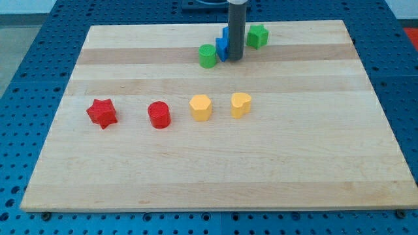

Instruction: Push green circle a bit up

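The green circle (208, 56) is a short green cylinder near the view's top, left of centre. My tip (235, 59) stands just to its right, close to it but apart, with a blue block (223, 46) between them and partly hidden behind the rod. A second green block (257, 36), star-like in shape, lies to the rod's right and a little higher.
Lower on the wooden board (215, 176) a row runs left to right: a red star (102, 113), a red cylinder (159, 115), a yellow hexagon block (200, 108) and a yellow heart-like block (240, 104). The board lies on a blue perforated table.
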